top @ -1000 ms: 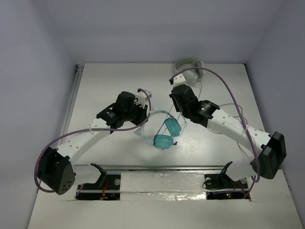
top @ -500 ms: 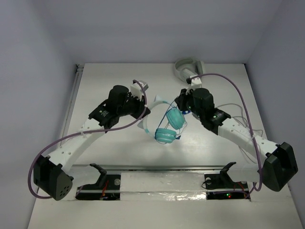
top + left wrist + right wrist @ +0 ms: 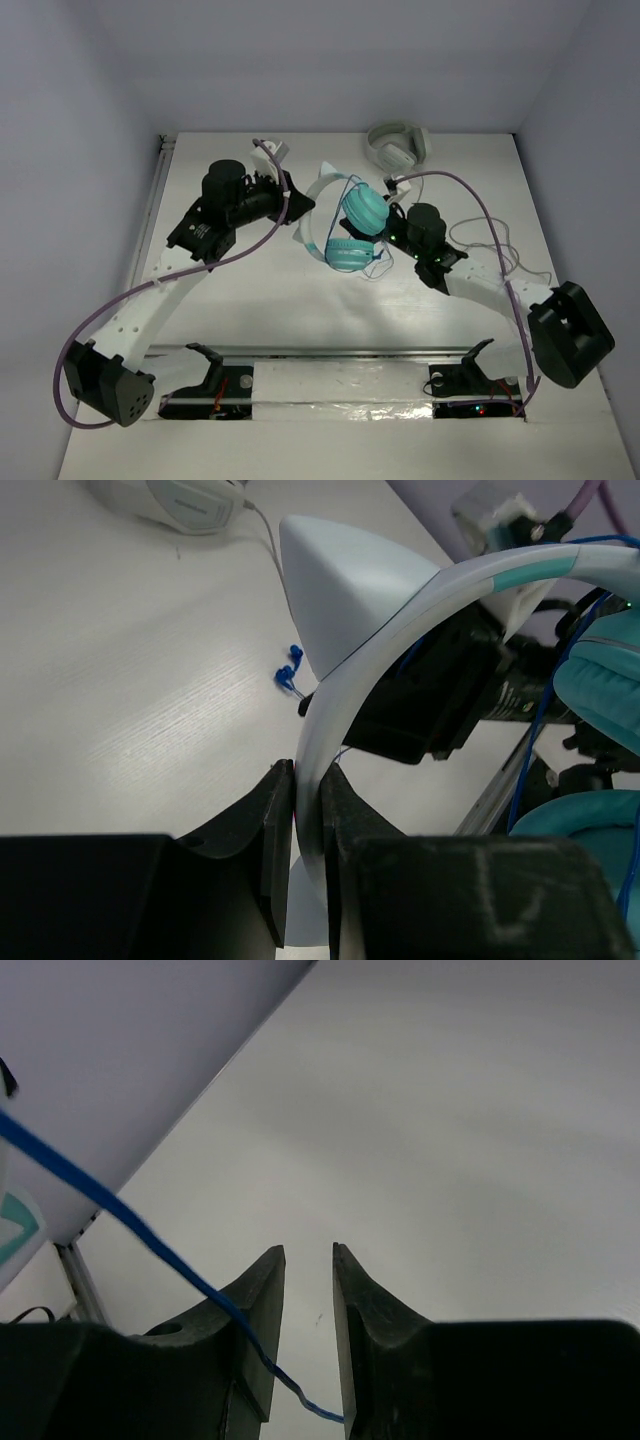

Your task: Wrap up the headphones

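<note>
Teal-cupped, the headphones (image 3: 352, 228) hang above the middle of the table (image 3: 250, 310), the left gripper (image 3: 308, 780) clamped on their headband (image 3: 400, 630) from 9 o'clock. Wrapping looks underway: the right gripper (image 3: 308, 1260), at their 3 o'clock, stands narrow with the blue cable (image 3: 120, 1215) crossing one finger, pinched or not I cannot tell, and next must lead it round the band. Open room lies toward 6 o'clock; grey-white headphones (image 3: 397, 147) crowd the far edge at 12.
</note>
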Controlling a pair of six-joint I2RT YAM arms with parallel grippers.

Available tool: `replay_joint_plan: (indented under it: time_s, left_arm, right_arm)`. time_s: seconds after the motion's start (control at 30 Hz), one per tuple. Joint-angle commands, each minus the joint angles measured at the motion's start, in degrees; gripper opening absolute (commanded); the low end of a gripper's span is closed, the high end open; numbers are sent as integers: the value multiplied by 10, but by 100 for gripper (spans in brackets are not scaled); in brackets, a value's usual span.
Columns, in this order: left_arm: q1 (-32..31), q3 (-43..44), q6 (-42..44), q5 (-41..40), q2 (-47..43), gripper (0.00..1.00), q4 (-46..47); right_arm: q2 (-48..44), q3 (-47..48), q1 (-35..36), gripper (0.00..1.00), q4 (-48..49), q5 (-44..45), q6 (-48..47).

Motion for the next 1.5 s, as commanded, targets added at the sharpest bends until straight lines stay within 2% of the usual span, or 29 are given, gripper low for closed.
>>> replay_joint_plan:
  time_s: [0.0,0.13,0.43,0.77,0.93,1.1,1.37,1.47]
  left_arm:
    - [18,47,-53,9,-22,0,71]
    - [44,59,-70,14,-21,0,76]
    - [61,109,-106,29,-8,0,94]
    - [74,163,-114,-27,-2,0,57]
    - [80,201,-120,-26,1,0,48]
    - [80,201,-120,-38,-7,0,51]
    - [80,188,-122,-77,-18,0,59]
    - [80,181,-133,-59,-19,0,73]
  right_arm:
    - [29,-15,-3,32,103,-36,22]
    - [58,-29,-3,35,120,-8,16]
    - [133,-40,-3,39,153,-12,10]
    - [191,-28,-3,42,168,-46,23]
    - [180,-43,-3,42,175,-84,50]
    - [168,-69,-3,44,176,-75,54]
    - [197,-71,-3,45,197,-109,86]
    - [199,-65,15,51,167,-113,77]
